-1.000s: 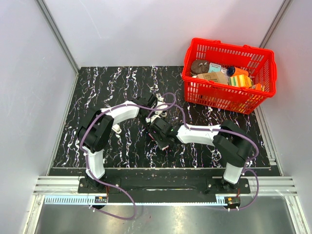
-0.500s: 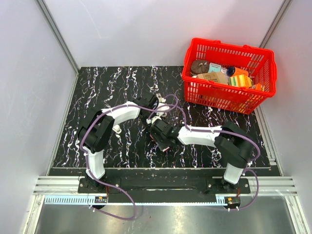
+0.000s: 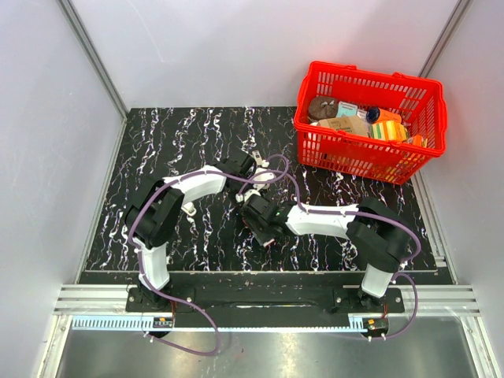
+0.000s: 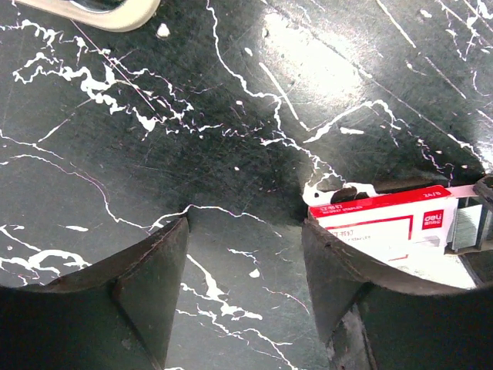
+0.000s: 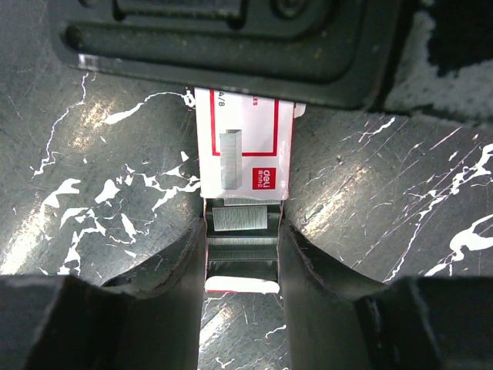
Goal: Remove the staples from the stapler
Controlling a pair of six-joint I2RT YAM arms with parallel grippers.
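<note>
The right wrist view shows the staples plainly: a finely ribbed grey strip lying in the open end of the red-and-white box, which the right pincer pinches. The left wrist view shows the left pincer spread over the counter beside that box

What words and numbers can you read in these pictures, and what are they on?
"deli": white letters on a red patch of the red-and-white box, in both wrist views.
"24/8", as far as it reads, on the same box; last digit unsure.
Small red print on the box: too blurred to read.
Labels inside the red basket: too small to read.
</note>
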